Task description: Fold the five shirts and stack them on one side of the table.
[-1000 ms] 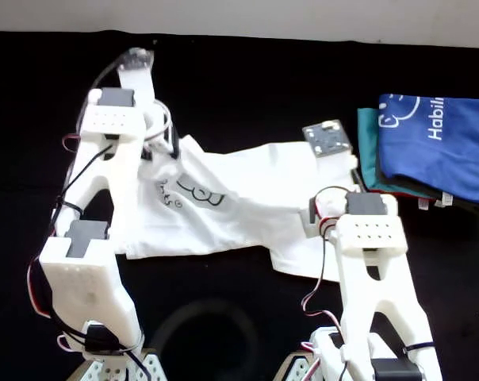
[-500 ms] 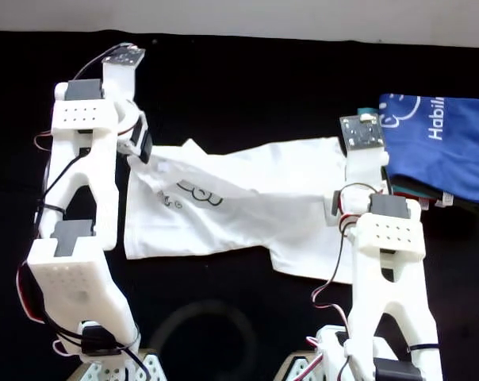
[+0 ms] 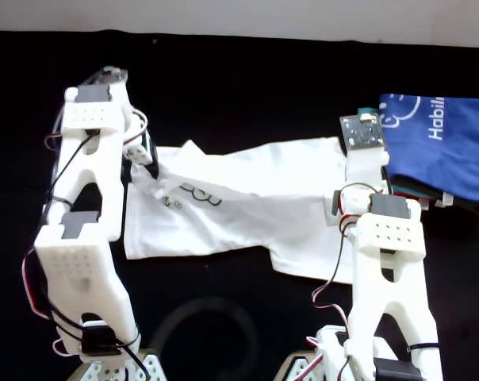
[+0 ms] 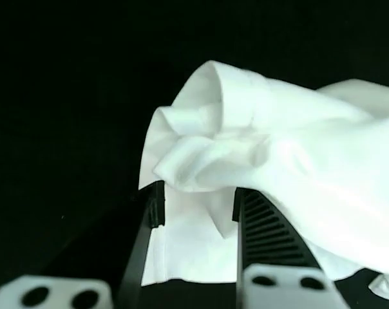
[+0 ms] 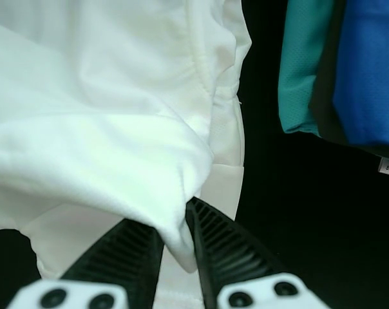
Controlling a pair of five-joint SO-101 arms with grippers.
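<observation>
The left gripper [image 4: 199, 196] was part open over the white shirt [image 3: 247, 198] and the right gripper pinched it; white lettering on the blue shirt [image 3: 454, 155] ran off-frame.

Black bench [image 3: 247, 87] has a white shirt [image 3: 239, 214] sprawled across the middle, plus a folded stack [image 3: 398, 186] by the right arm's edge, blue shirt [image 3: 446, 151] on top.
</observation>
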